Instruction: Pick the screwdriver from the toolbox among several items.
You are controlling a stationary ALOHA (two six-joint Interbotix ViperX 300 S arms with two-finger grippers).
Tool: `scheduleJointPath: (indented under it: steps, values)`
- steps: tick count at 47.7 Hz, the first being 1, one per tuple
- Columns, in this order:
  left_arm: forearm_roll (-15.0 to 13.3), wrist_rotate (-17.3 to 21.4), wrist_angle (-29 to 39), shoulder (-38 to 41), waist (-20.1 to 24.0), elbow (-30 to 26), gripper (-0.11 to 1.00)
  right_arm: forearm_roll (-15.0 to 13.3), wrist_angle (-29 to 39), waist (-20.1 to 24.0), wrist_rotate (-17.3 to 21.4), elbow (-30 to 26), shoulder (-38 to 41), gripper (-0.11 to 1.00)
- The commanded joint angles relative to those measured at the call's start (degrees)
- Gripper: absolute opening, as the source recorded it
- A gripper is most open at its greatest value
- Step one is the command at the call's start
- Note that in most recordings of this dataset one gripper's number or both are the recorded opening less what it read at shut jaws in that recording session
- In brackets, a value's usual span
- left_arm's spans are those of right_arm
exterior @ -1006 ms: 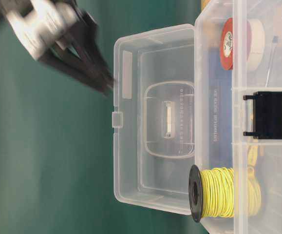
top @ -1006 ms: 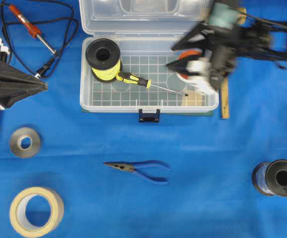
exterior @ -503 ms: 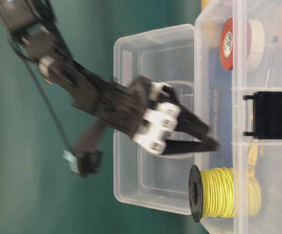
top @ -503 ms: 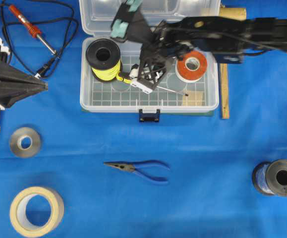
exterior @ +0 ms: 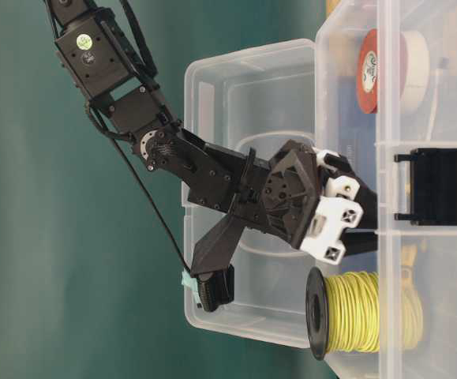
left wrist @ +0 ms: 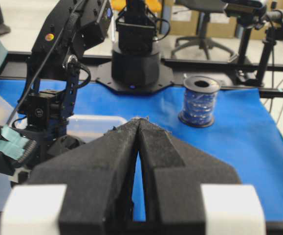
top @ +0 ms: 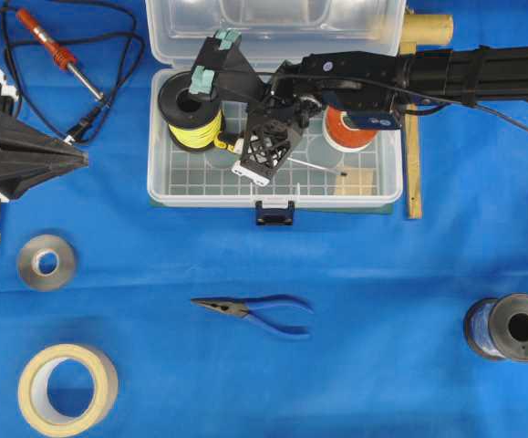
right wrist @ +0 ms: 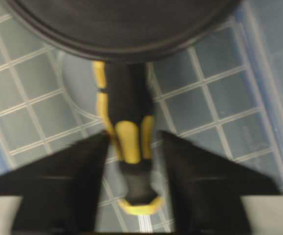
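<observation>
My right gripper (right wrist: 131, 181) is down in the toolbox (top: 245, 193), fingers (right wrist: 73, 181) straddling the screwdriver (right wrist: 126, 127) handle, narrowed but a gap shows each side, not clamped yet. Squeeze & lift left to do. Yellow wire spool (top: 189, 105) sits just left; room above is open. Left gripper (left wrist: 139, 147) clenched, idle.

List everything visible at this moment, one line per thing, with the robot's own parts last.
toolbox: 1, clear, lid open, top centre
screwdriver: 1, yellow-black, in toolbox, between right fingers
yellow wire spool: 1, toolbox left end
orange tape roll: 1, toolbox right part
soldering iron: 1, orange, corded, top left
pliers: 1, blue, below toolbox
grey tape roll: 1, left
beige tape roll: 1, bottom left
blue wire spool: 1, bottom right
wooden stick: 1, right of toolbox
left gripper: shut, idle at left
right gripper: around screwdriver handle
</observation>
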Motion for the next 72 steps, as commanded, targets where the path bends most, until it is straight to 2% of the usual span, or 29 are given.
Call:
scheduleJointPath:
  steps: [1, 12, 24, 33, 39, 44, 48, 55, 60, 72]
  values:
    - [-0.18, 0.09, -0.18, 0.26, -0.09, -0.88, 0.00, 0.26, -0.79, -0.09, 0.00, -1.32, -1.23, 0.27]
    - [-0.18, 0.00, -0.26, -0.18, -0.09, -0.97, 0.00, 0.44, 0.97, 0.18, 0.18, -1.23, -2.90, 0.27]
    - [-0.18, 0.00, -0.35, -0.26, 0.00, -0.97, 0.00, 0.35, 6.68, 1.58, 0.97, -0.88, -12.57, 0.27]
    - [-0.18, 0.00, -0.53, -0.35, -0.09, -0.97, 0.00, 0.00, 11.25, 4.83, 2.99, -0.88, -20.21, 0.27]
    - [-0.18, 0.00, -0.53, -0.44, 0.00, -0.97, 0.00, -0.70, 11.87, 9.67, 5.45, -0.88, -22.76, 0.27]
    - [-0.18, 0.00, -0.53, -0.35, -0.09, -0.97, 0.00, -2.29, 11.51, 14.24, 8.35, -1.05, -21.88, 0.27]
    - [-0.26, 0.00, -0.70, -0.44, 0.00, -0.97, 0.00, -4.83, 10.11, 17.93, 11.87, -1.49, -20.04, 0.27]
    - [-0.26, 0.00, -0.88, -0.35, -0.09, -0.97, 0.00, -8.88, 7.56, 21.45, 17.31, -2.29, -15.03, 0.27]
    - [-0.26, 0.00, -0.88, -0.35, -0.09, -0.97, 0.00, -9.49, 5.89, 22.50, 18.19, -3.43, -10.28, 0.27]
    - [-0.35, -0.26, -0.88, -0.35, -0.09, -0.97, 0.00, -9.49, 5.45, 22.59, 17.67, -7.82, -0.70, 0.27]
